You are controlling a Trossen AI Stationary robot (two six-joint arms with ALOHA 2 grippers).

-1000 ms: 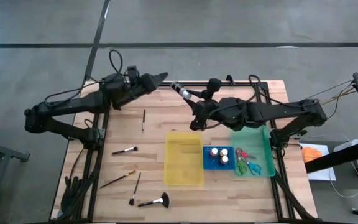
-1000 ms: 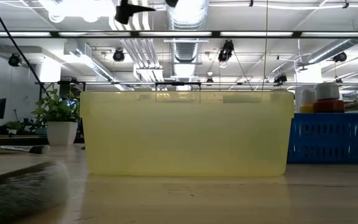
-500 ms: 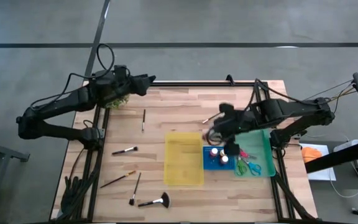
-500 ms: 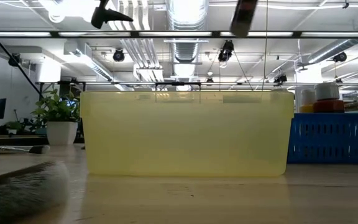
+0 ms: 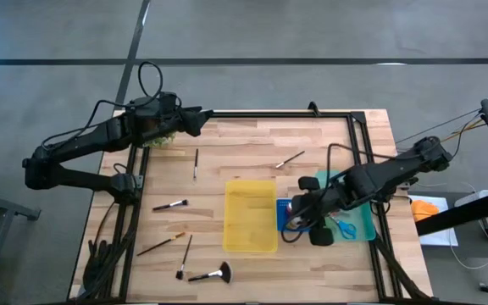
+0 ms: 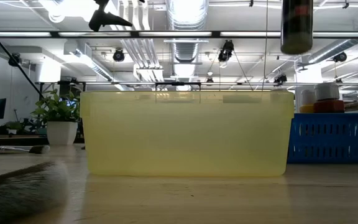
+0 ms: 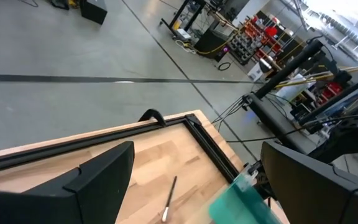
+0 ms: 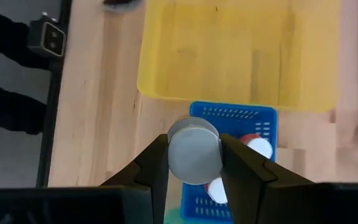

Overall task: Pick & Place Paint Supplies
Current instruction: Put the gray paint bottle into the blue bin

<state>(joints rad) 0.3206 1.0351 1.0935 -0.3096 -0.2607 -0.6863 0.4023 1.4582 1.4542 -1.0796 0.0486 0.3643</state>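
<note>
My right gripper (image 5: 299,219) hangs over the blue tray (image 5: 285,225), shut on a small dark paint bottle (image 8: 194,154) with a round grey end; the low view shows the bottle (image 6: 296,28) high above the table. White-capped bottles (image 8: 258,146) stand in the blue tray, and scissors (image 5: 340,225) lie in the green tray (image 5: 354,193). Thin brushes (image 5: 196,162) (image 5: 169,205) (image 5: 291,159) and a black fan brush (image 5: 213,274) lie flat on the wood. My left gripper (image 5: 198,119) waits, open, above the table's far left corner. My right gripper pinches the paint bottle between its two fingers (image 8: 157,163), one on each side of the round body just below the grey end (image 8: 194,140). The fingers come from above, pointing down. The bottle is upright and lifted clear, over the blue tray.
The yellow tray (image 5: 251,214) stands left of the blue one, in mid-table. Two more thin brushes (image 5: 161,246) (image 5: 183,257) lie near the near left corner. A potted plant (image 6: 58,118) stands at the table's far left. Bare wood runs between the brushes and the trays.
My right gripper has swung from the table's far middle toward the near right, tipping to point down, and now hangs over the blue tray with the bottle still held. My left gripper has drawn back toward the far left corner.
</note>
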